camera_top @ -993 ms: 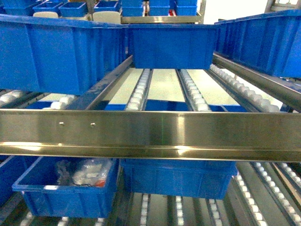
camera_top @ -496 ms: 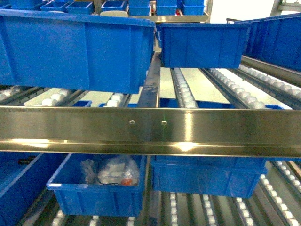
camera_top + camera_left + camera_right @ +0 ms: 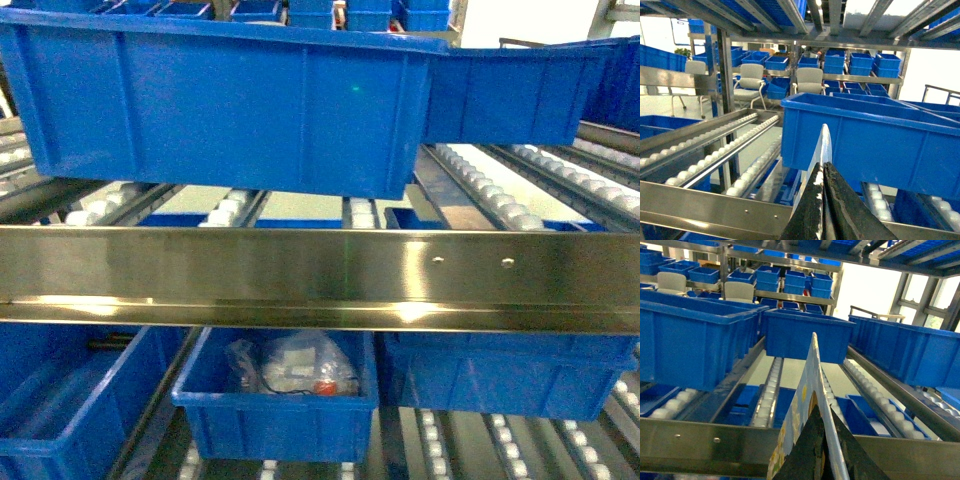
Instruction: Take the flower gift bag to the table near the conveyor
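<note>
closest to us, in the right wrist view, our right gripper (image 3: 824,437) has its jaws pressed together with nothing between them, the pale fingertips rising to a point. in the left wrist view our left gripper (image 3: 823,185) is likewise closed on nothing, and the pale shape there is its own fingertips. so we carry nothing yet.

just beyond stands the steel front rail (image 3: 320,275) of the conveyor (image 3: 480,185), then its white roller lanes with blue bins (image 3: 230,100) on them, and one lower bin (image 3: 280,405) holding wrapped items. farther back are shelves of bins and chairs (image 3: 750,82).

the table is not in any view. to do this well, we should first get to the flower gift bag and grasp it, then hold it clear of the rail, and turn the base until the white tabletop appears.
</note>
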Available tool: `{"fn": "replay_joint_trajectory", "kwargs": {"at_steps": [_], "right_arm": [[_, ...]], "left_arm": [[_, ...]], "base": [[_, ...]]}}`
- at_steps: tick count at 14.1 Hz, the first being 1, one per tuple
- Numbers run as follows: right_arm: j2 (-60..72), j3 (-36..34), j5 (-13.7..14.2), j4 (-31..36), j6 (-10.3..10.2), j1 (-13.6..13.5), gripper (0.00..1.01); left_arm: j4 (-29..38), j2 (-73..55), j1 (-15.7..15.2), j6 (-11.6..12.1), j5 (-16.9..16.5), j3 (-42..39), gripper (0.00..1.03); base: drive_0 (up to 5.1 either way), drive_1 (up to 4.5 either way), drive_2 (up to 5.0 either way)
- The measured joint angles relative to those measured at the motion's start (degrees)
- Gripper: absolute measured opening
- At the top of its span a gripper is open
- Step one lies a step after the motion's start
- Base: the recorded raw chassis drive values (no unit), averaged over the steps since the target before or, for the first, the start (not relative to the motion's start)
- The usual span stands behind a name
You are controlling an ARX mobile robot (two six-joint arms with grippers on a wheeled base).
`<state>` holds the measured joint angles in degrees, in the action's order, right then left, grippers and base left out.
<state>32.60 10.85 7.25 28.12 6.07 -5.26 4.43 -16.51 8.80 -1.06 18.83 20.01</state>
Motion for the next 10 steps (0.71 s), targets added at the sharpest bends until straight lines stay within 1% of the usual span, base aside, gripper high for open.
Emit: {"fn": "replay_joint_trajectory", "kwargs": {"at_steps": [4, 10], "right_arm": [[0.04, 0.00, 0.00, 0.11, 0.00, 0.00, 0.02], [-0.02, 0.00, 0.00, 0.17, 0.00, 0.00, 0.02]], "left_arm": [[0.00, 0.00, 0.00, 0.00, -0.02, 0.00, 0.02], [0.02, 0.00, 0.00, 0.00, 0.00, 0.00, 0.02]], "base": [[-4.9, 2.46, 2.5], [-4.4, 0.93, 4.1]]}}
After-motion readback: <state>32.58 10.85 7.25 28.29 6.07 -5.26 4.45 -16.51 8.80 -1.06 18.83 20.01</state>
